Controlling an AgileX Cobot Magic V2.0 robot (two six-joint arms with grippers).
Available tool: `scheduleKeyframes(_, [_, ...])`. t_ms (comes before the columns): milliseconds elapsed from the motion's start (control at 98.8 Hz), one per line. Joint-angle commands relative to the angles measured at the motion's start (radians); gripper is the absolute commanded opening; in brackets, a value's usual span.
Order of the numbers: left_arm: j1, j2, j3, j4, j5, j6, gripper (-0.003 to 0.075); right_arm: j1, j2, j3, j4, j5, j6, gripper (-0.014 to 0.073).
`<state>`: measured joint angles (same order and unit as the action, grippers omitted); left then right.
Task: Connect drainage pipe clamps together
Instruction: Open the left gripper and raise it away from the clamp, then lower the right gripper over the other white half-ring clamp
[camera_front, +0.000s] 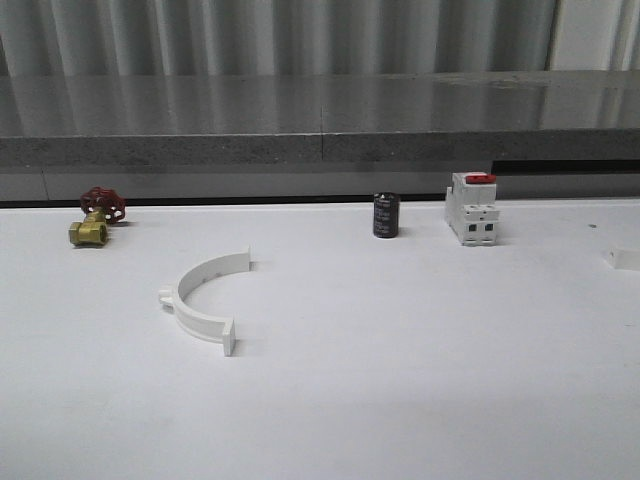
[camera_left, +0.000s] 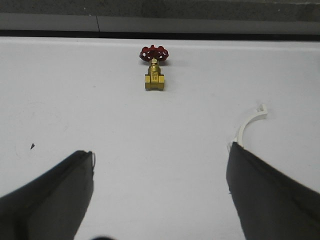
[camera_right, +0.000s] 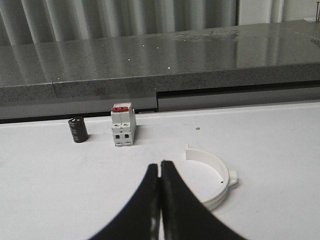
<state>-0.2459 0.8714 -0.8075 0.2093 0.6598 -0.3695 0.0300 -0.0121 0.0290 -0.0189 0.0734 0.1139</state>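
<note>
One white half-ring drainage pipe clamp (camera_front: 197, 318) lies flat on the white table, left of centre, its open side facing right. In the left wrist view part of this clamp (camera_left: 246, 125) curves up from behind one finger of my left gripper (camera_left: 161, 150), which hangs open over bare table. The right wrist view has a second white half-ring clamp (camera_right: 223, 174) lying just beside my right gripper (camera_right: 160, 163). That gripper is shut with nothing between its fingers. A small white piece (camera_front: 625, 258) is cut off by the front view's right edge.
A brass valve with a red handwheel (camera_front: 92, 230) (camera_left: 155, 80) sits at the back left. A black cylinder (camera_front: 386, 215) (camera_right: 77, 130) and a white breaker with a red top (camera_front: 472, 208) (camera_right: 123, 131) stand at the back. A grey ledge (camera_front: 320, 150) runs behind the table.
</note>
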Motion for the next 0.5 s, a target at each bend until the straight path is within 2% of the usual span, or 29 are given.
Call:
scheduleKeyframes(0, [0.002, -0.119, 0.047, 0.008, -0.074, -0.009, 0.0545, -0.008, -0.018, -0.019, 0.003, -0.085, -0.005, -0.0067])
scheduleKeyframes(334, [0.002, -0.465, 0.275, 0.017, -0.074, -0.009, 0.054, -0.008, -0.018, -0.019, 0.003, -0.085, -0.005, -0.0067])
scheduleKeyframes(405, [0.002, -0.509, 0.304, 0.023, -0.074, -0.009, 0.0494, -0.008, -0.018, -0.019, 0.003, -0.085, -0.005, -0.0067])
scheduleKeyframes(486, [0.002, -0.547, 0.325, 0.032, -0.074, -0.009, 0.0372, -0.008, -0.018, -0.019, 0.003, -0.088, -0.005, -0.0067])
